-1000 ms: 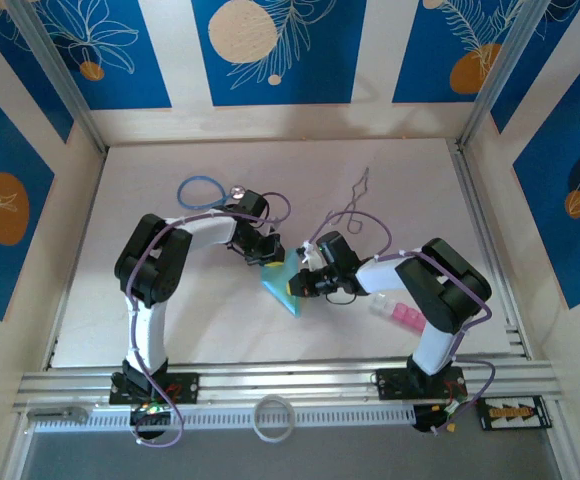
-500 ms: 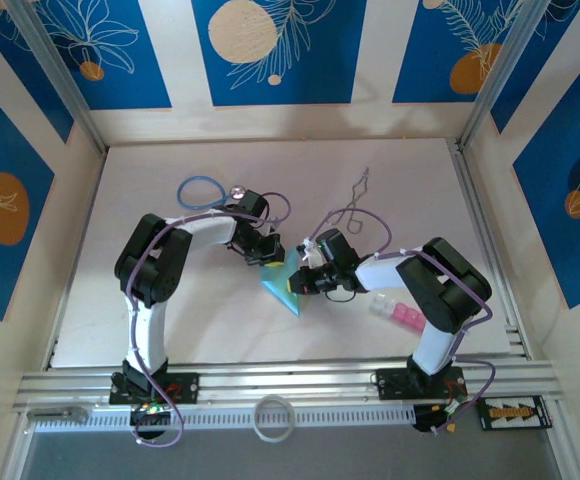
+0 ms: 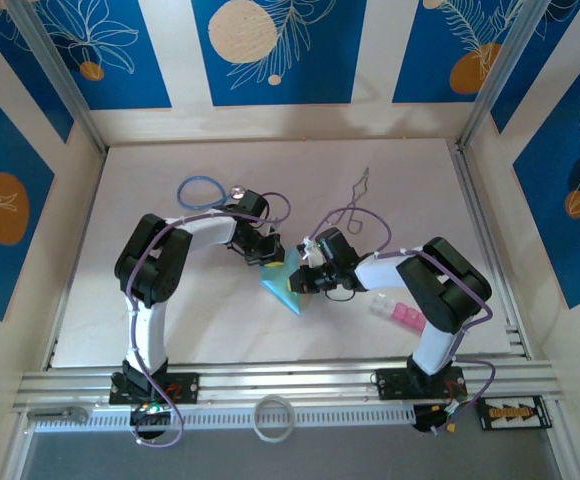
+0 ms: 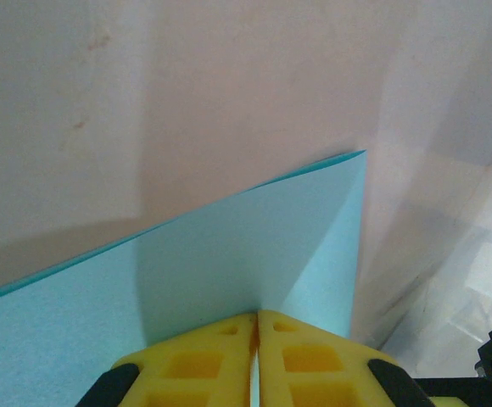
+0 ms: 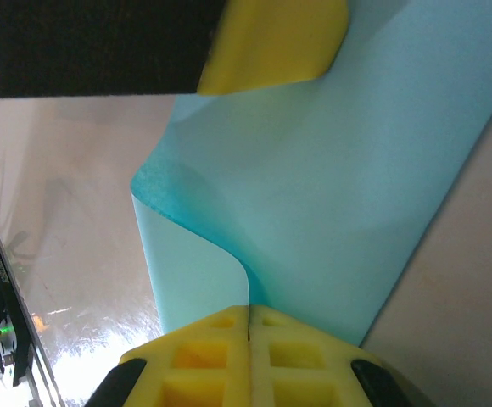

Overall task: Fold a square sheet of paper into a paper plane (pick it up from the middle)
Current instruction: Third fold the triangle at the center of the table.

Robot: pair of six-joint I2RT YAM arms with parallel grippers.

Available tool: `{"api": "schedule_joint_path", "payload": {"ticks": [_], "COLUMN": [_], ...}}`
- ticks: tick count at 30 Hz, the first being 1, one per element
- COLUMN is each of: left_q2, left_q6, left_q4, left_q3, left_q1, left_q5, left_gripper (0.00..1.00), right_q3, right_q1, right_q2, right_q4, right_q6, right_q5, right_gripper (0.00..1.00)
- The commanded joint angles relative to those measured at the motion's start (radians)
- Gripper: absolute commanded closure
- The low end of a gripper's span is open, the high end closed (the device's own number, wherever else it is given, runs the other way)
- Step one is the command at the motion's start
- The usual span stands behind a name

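The square sheet of paper (image 3: 286,291), light turquoise, hangs between my two grippers as a folded wedge with its point toward the near edge. My left gripper (image 3: 268,256) is shut on its upper left edge. In the left wrist view the yellow fingertips (image 4: 229,332) meet on the sheet (image 4: 229,254), whose corner sticks out to the right. My right gripper (image 3: 304,279) is shut on the right side. In the right wrist view its jaws (image 5: 248,310) pinch a curled flap of the sheet (image 5: 339,186), and the left gripper's yellow finger (image 5: 271,42) shows at the top.
A stethoscope with a blue tube loop (image 3: 201,190) lies behind the left arm, and a scissors-like metal tool (image 3: 356,203) behind the right. Pink and clear plastic blocks (image 3: 398,313) sit by the right arm's elbow. A white ring (image 3: 273,417) rests on the front rail.
The right gripper has edged slightly left, toward the left gripper. Both still hold the sheet.
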Motion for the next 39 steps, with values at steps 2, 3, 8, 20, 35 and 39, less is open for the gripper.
{"api": "schedule_joint_path", "payload": {"ticks": [2, 3, 8, 20, 35, 39], "left_q2": [0.012, 0.011, 0.011, 0.011, 0.012, 0.011], "left_q6": [0.012, 0.013, 0.010, 0.010, 0.014, 0.016], "left_q4": [-0.038, -0.039, -0.037, -0.035, -0.039, -0.042], "left_q3": [-0.006, -0.007, -0.006, -0.009, -0.009, -0.009], "left_q1": [-0.003, -0.003, -0.003, -0.003, -0.003, -0.003], "left_q5": [-0.059, -0.059, -0.058, -0.059, -0.059, -0.061], "left_gripper": [0.90, 0.90, 0.90, 0.90, 0.90, 0.90], "right_q3": [0.023, 0.023, 0.027, 0.042, 0.047, 0.044], "right_q1": [-0.002, -0.002, 0.002, 0.004, 0.026, 0.025], "right_q2": [0.008, 0.009, 0.011, 0.021, 0.009, -0.011], "right_q4": [-0.028, -0.028, -0.042, -0.063, -0.115, -0.122], "right_q6": [-0.016, -0.017, -0.023, -0.032, -0.048, -0.047], "right_q5": [0.001, 0.002, 0.006, 0.018, 0.038, 0.043], "right_gripper": [1.00, 1.00, 1.00, 1.00, 1.00, 1.00]}}
